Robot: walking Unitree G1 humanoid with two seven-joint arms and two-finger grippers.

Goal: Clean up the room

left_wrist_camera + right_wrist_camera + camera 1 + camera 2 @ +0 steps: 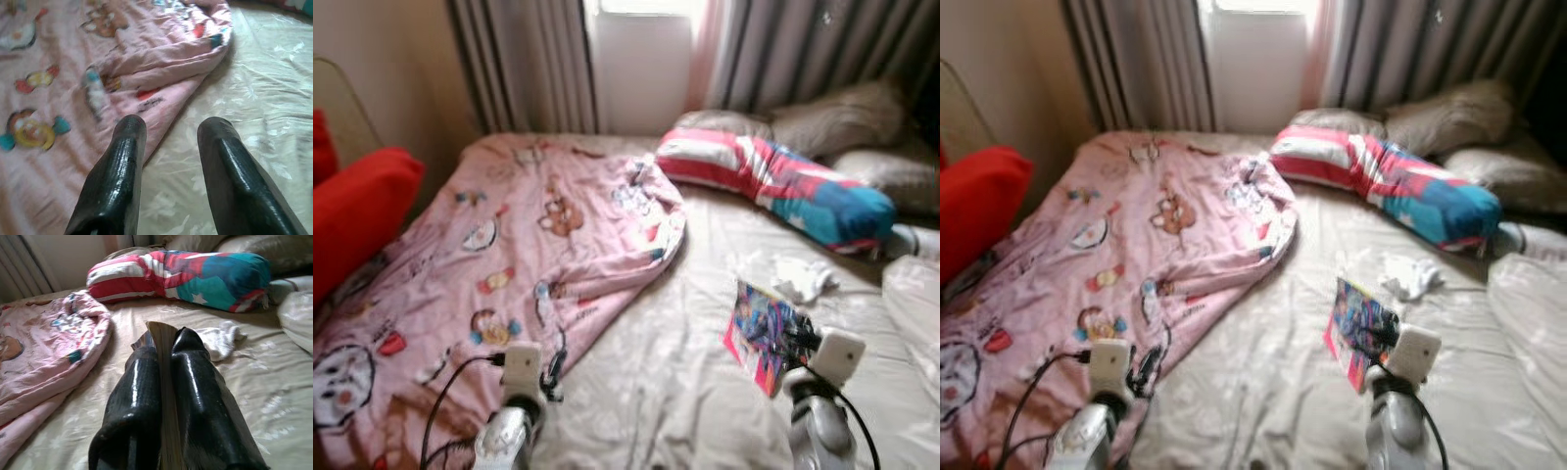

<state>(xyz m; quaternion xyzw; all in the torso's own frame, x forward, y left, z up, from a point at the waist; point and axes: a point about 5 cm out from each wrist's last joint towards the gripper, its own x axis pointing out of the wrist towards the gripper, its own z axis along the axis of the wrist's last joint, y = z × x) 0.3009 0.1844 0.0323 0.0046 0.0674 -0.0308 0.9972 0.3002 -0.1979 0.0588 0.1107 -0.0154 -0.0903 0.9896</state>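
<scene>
A colourful book point(759, 331) is held just above the beige bed sheet point(646, 382) at the right, and my right gripper point(164, 340) is shut on its edge. The book's thin edge runs between the two black fingers point(195, 377). My left gripper point(171, 128) is open and hovers over the border where the pink cartoon blanket point(509, 235) meets the sheet, with nothing between its fingers. A crumpled white cloth point(803, 277) lies on the sheet just beyond the book.
A red, white and blue striped bolster point(783, 181) lies across the bed's far right, with beige pillows point(842, 117) behind it. A red cushion point(352, 215) sits at the left edge. Grey curtains point(529, 59) hang at the back. A pale bundle point(915, 294) lies at the right.
</scene>
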